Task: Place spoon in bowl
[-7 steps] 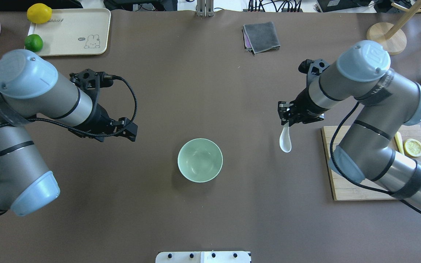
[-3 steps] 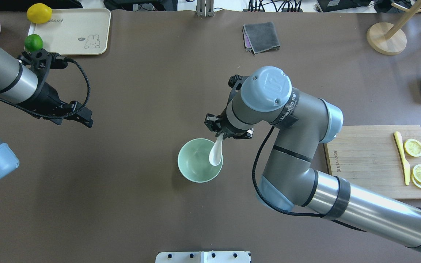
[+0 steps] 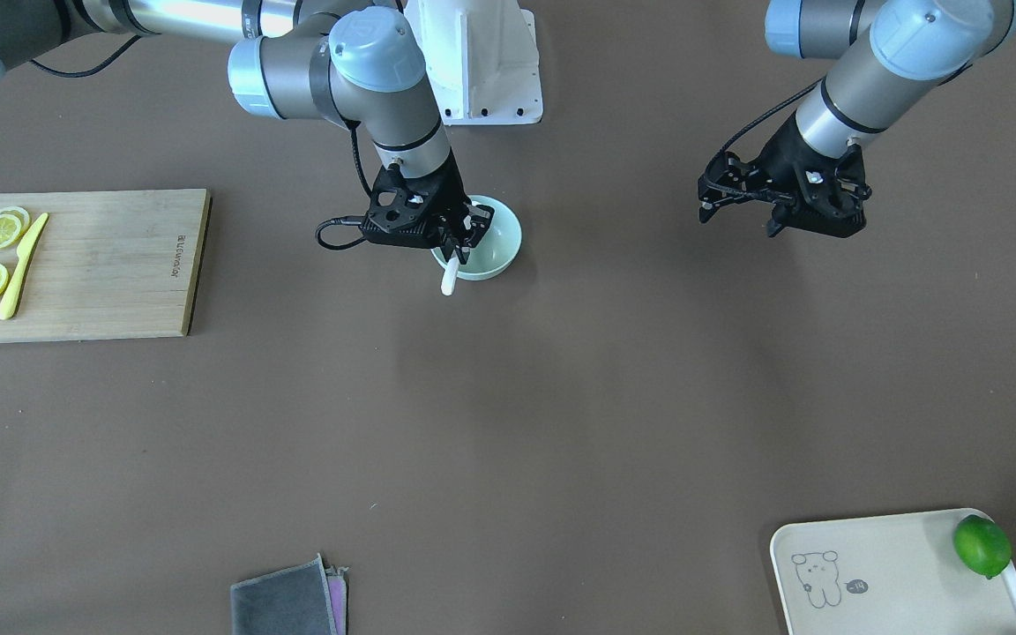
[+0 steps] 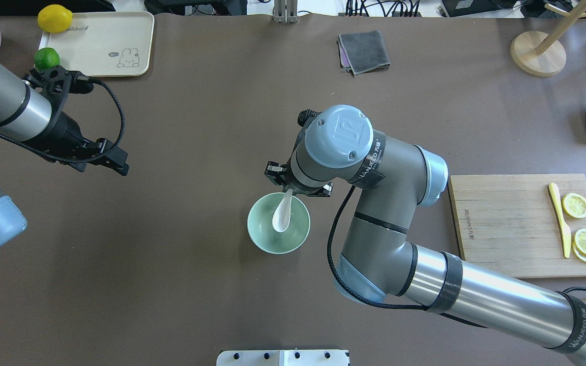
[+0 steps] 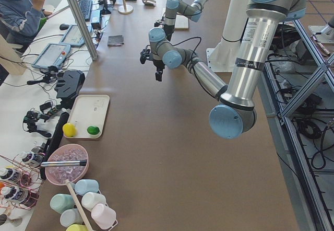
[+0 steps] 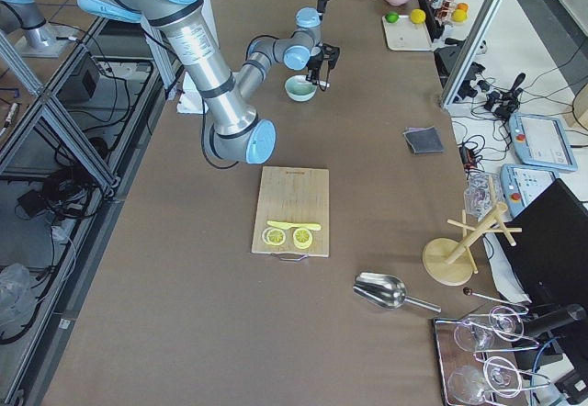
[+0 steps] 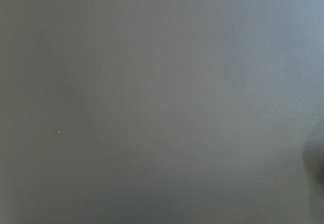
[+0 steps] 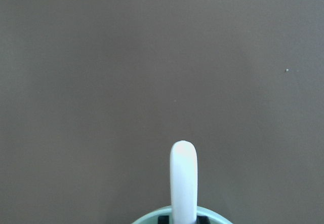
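The pale mint-green bowl stands at the table's middle and also shows in the front view. My right gripper hangs over the bowl's far rim, shut on the handle of the white spoon. The spoon slants down, with its scoop inside the bowl. In the front view the handle end sticks out past the gripper. In the right wrist view the handle points away over the bowl's rim. My left gripper is open and empty, far to the bowl's left.
A wooden cutting board with lemon slices and a yellow knife lies at the right. A cream tray, a lime and a lemon are at the far left. A grey cloth lies at the back.
My right arm has carried the spoon leftward from near the cutting board to over the bowl, and the scoop now sits further inside it. My left arm has pulled back to the left.
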Available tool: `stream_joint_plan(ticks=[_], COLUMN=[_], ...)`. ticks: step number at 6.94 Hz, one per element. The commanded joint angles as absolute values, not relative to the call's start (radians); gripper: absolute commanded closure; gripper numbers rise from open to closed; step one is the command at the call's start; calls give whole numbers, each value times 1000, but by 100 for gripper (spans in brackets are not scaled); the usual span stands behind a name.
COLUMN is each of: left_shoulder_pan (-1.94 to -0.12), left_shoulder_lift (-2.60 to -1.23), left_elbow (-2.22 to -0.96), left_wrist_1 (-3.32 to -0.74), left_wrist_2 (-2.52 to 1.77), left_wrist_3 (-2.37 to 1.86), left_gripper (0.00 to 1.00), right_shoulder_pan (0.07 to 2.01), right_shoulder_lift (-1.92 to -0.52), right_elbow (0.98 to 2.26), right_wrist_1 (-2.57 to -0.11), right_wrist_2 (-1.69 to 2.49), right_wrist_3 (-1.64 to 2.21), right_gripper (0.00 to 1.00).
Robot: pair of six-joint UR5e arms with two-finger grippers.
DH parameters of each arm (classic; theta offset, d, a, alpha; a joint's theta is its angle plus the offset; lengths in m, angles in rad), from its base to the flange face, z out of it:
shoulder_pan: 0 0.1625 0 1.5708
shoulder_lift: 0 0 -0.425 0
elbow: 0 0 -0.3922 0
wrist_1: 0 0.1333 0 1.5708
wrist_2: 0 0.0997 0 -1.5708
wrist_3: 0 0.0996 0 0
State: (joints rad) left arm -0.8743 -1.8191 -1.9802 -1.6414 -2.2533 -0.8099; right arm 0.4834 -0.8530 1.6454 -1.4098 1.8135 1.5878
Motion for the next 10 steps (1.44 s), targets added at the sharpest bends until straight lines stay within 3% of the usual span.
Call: stream_joint_plan(ticks=[1, 3, 5, 8, 10], left_shoulder_pan=[-877, -911, -990, -1235, -1355], left_shoulder_lift=[-1819, -1799, -1690, -1547, -1476], left_elbow=[-1961, -1957, -1963, -1889, -1820], left_wrist_1=[-1641, -1640, -1641, -1628, -1632], left_wrist_2=[-2250, -2252, -2253, -2255, -2296], left_wrist_3=[-804, -749, -575, -160, -25], left_gripper=[4, 4, 4, 3, 3], right_shoulder_pan=[477, 591, 771, 1089, 1320], right_shoulder_lift=[-882, -1041, -1249, -1521, -1655], right_elbow=[1664, 1815, 1931, 1933, 1851], right_wrist_1=[-1410, -1413, -1411, -1413, -1416], right_wrist_2=[1776, 1901, 2073, 2290, 2377], right_wrist_3=[1591, 1484, 1236, 686, 279], right_gripper=[0, 0, 0, 0, 0])
